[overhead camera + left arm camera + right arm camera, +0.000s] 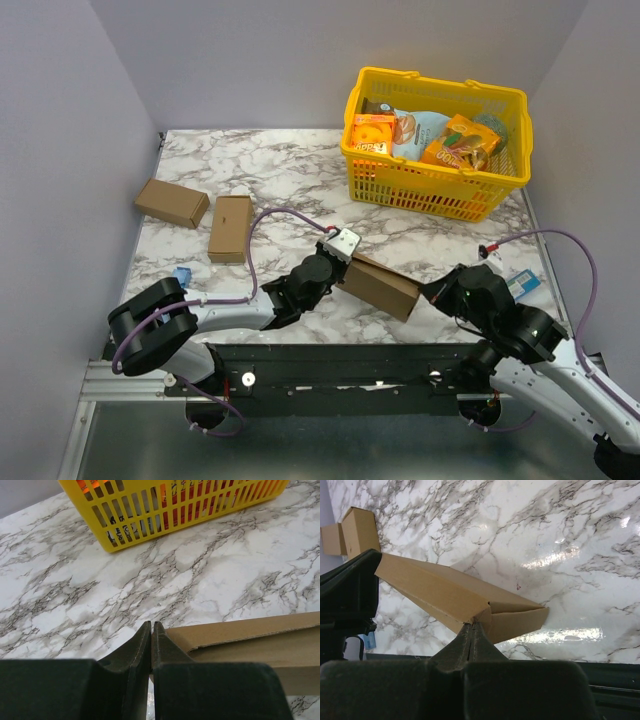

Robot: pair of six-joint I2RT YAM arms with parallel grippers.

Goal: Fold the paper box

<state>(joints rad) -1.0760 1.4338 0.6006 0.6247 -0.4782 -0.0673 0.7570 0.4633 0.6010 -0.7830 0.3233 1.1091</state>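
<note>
While the left claw (151, 630) and right claw (472, 625) are pinching opposite ends of the paper box (385, 287), it is spanning the gap between them. Uneven pulling is likely risking a torn flap.

Bright light; glare on tabletop (560, 560); jaws prob. soft.
</note>
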